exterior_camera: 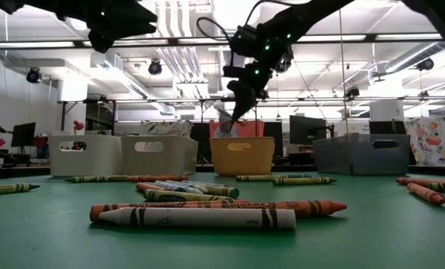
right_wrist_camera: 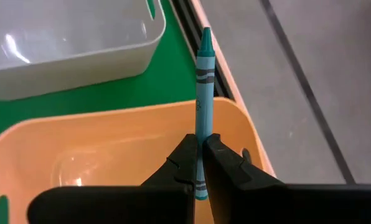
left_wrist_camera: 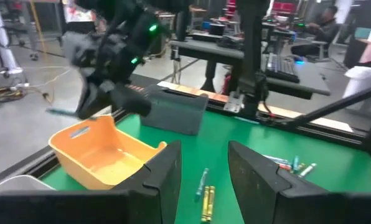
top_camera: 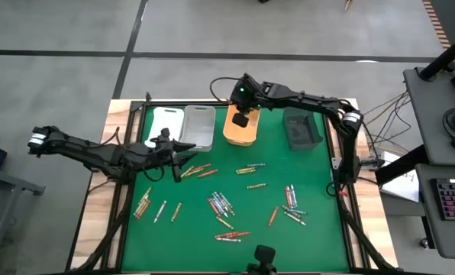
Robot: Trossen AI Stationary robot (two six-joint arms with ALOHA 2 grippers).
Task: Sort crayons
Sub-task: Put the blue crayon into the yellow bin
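High view: right pincer (top_camera: 241, 119) hanging over the orange bin (top_camera: 241, 131) at the bench's far edge; left pincer (top_camera: 183, 155) held higher, near the grey-white bin (top_camera: 198, 126), w/ loose crayons (top_camera: 221, 205) scattering across the green bench (top_camera: 311, 229). White bin (top_camera: 166, 122) sitting leftmost, dark bin (top_camera: 301, 128) rightmost.

Low view: right pincer (exterior_camera: 237, 104) hovering above the orange bin (exterior_camera: 242, 155), well clear of its rim. White crayon (exterior_camera: 196, 218) lying nearest the camera, an orange one touching it behind. Left arm showing only as dark mass at top.

Left wrist view: left pincer (left_wrist_camera: 204, 171) standing part-open, gripping nothing; a yellow-green pair (left_wrist_camera: 205, 194) lying just ahead between its fingers, long axes running away from it. Orange bin (left_wrist_camera: 104, 152) off to one side, right arm blurring over it.

Right wrist view: right pincer (right_wrist_camera: 199, 163) pinching narrow on a teal crayon (right_wrist_camera: 201, 99), grip near the blunt end, tip sticking out forward along the fingers' line. Orange bin (right_wrist_camera: 111, 152) lying directly under the grip; the tip reaching past its rim.

Key relation: crayon's held part is over the bin, so a drop looks right, prob. tip swinging down as it falls.
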